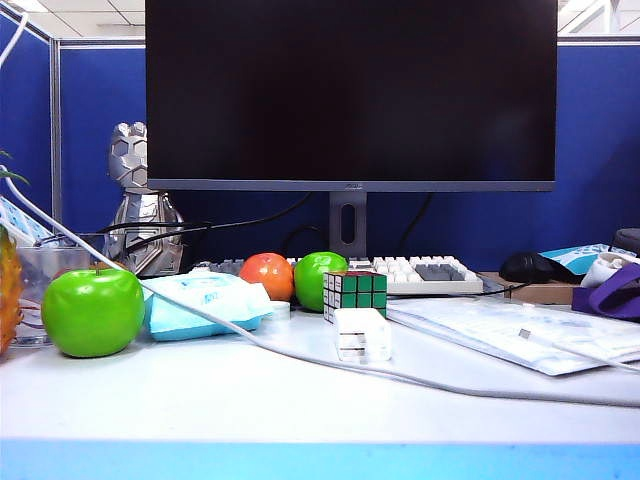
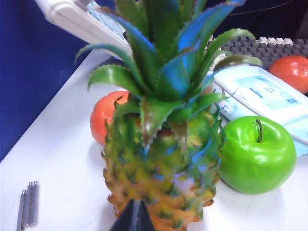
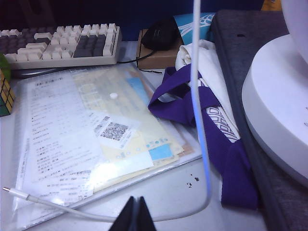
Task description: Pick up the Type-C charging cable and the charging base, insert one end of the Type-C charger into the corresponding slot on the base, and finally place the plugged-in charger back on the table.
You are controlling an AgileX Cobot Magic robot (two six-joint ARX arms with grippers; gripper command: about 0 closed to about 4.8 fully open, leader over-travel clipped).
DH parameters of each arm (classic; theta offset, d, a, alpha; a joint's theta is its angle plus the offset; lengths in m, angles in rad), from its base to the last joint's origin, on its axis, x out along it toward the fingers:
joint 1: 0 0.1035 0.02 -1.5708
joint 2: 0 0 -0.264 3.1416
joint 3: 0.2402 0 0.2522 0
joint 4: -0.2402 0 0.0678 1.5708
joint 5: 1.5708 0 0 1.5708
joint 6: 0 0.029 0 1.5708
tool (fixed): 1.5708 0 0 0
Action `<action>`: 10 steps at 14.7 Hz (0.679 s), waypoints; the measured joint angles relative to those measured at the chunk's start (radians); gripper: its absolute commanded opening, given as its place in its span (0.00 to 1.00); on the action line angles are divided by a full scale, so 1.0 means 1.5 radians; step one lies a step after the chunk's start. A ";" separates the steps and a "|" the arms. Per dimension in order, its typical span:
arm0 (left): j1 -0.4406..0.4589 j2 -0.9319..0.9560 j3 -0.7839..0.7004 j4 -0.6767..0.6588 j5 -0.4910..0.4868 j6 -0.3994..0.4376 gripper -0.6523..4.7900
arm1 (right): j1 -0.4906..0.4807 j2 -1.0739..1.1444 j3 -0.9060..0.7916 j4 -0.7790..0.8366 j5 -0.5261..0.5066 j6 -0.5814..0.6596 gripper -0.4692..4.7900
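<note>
1. Grippers: the left gripper (image 2: 133, 215) hung in front of the pineapple (image 2: 161, 163), fingers pressed together, holding nothing.
2. The right gripper (image 3: 136, 212) (jaws likewise closed, empty) hung in front of the document folder (image 3: 86, 144).
3. The charging base (image 1: 362, 334) stood on the table (image 1: 250, 400), just before the Rubik's cube (image 1: 355, 294).
4. The Type-C charging cable (image 3: 57, 204) lay across the folder's near edge, plug tip free.

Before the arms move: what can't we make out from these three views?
- Charging base: exterior view only; its slot is too small to see.
- Type-C charging cable: plug shows in the right wrist view; its far end runs out of frame.
- Left gripper, right gripper: only shut dark tips, cut off by the frame edge; neither appears in the exterior view.
- Orange fruit: half hidden behind the pineapple.
</note>
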 measured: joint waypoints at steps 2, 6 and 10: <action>0.000 0.000 0.000 -0.002 0.000 -0.001 0.11 | 0.000 0.000 0.000 0.000 0.000 0.000 0.09; 0.000 0.000 0.000 -0.002 0.000 -0.014 0.11 | 0.000 0.000 0.000 0.000 0.000 0.003 0.09; 0.000 0.000 0.006 0.038 -0.003 -0.061 0.11 | 0.000 0.001 0.036 -0.016 0.000 0.123 0.09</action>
